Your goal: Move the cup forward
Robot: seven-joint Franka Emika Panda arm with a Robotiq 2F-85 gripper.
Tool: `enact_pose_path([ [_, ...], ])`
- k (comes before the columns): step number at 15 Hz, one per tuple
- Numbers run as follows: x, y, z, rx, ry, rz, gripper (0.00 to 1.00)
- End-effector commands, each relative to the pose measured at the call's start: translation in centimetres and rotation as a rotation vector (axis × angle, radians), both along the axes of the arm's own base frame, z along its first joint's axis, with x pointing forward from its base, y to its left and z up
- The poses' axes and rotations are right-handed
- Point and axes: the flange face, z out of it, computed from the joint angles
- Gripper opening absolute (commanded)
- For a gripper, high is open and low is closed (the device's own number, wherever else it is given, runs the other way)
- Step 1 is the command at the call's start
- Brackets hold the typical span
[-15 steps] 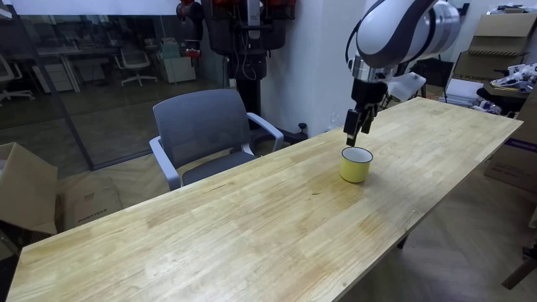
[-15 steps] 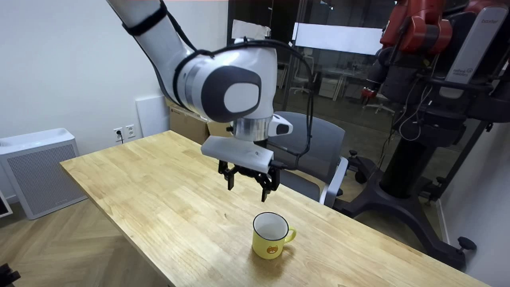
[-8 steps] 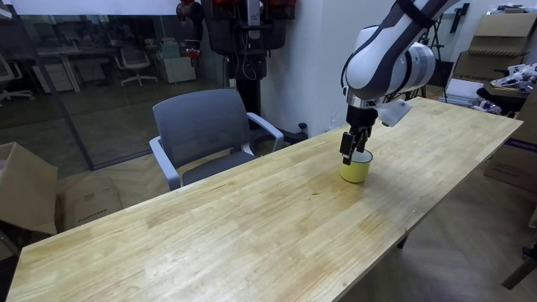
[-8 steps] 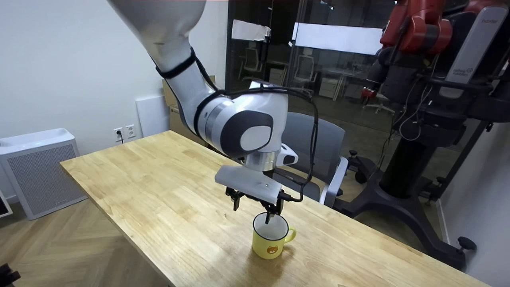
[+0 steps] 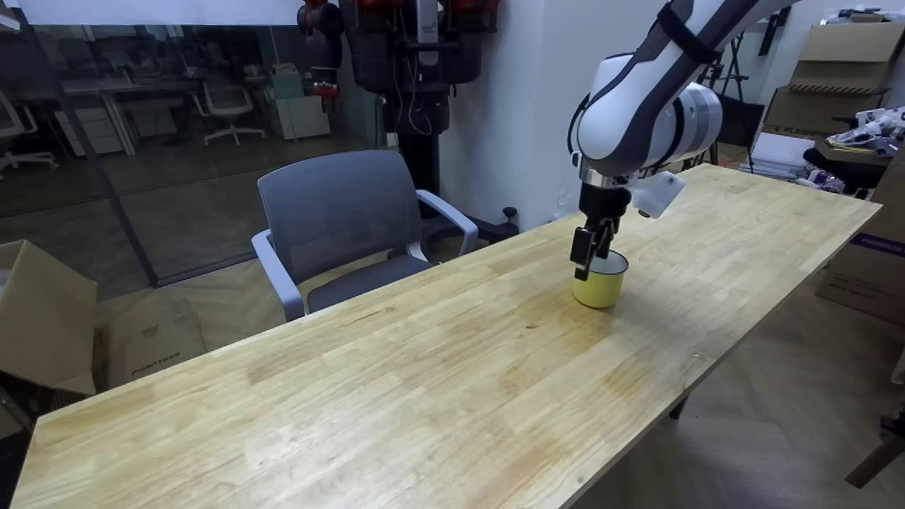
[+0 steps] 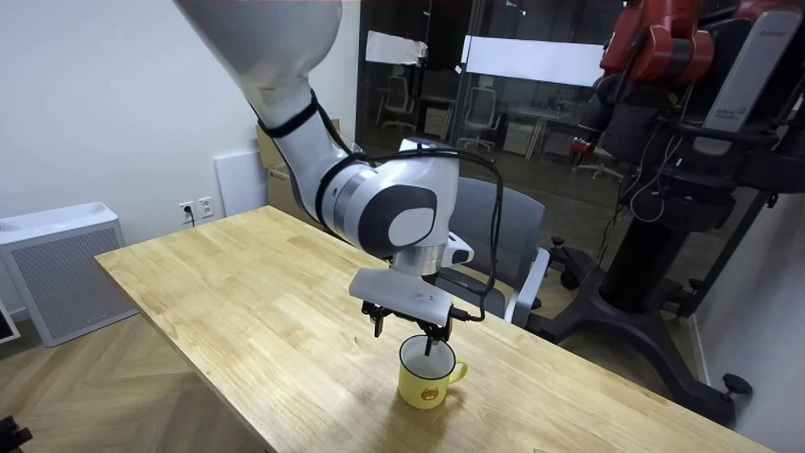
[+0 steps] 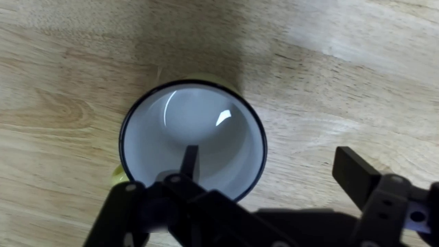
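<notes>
The yellow cup (image 5: 598, 291) has a dark rim, a white inside and a bear print. It stands upright on the wooden table, also in an exterior view (image 6: 420, 385), where its handle points right. In the wrist view the cup (image 7: 197, 115) sits left of centre, its handle partly hidden by the gripper. My gripper (image 7: 267, 152) is open and empty, pointing down. One finger is over the cup's opening; the other is outside the cup, over the table. The gripper is close above the cup in both exterior views (image 5: 592, 266) (image 6: 403, 344). I cannot tell whether a finger touches it.
The long wooden table (image 5: 368, 396) also fills much of an exterior view (image 6: 251, 283). A grey chair (image 5: 339, 212) stands against its far side. A large dark and red robot (image 6: 654, 157) stands behind. Cardboard boxes (image 5: 42, 311) lie on the floor.
My gripper has come down towards the cup, quickly at first and only slightly in the last half second. It has stayed open. The cup has not moved.
</notes>
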Motion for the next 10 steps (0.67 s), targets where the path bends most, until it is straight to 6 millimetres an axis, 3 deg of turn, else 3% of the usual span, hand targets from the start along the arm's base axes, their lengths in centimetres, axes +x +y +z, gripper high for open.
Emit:
enact_pose_path([
  [1, 0.5, 0.0, -0.9, 0.006, 0.007, 0.009, 1.0],
  [5, 0.8, 0.1, -2.6, 0.006, 0.036, 0.016, 1.0],
  [6, 0.9, 0.1, -2.9, 0.006, 0.037, 0.017, 0.75],
  [7, 1.0, 0.1, -3.2, 0.005, 0.038, 0.019, 0.73],
  [10, 1.2, -0.1, -3.5, 0.0, 0.036, 0.016, 0.52],
])
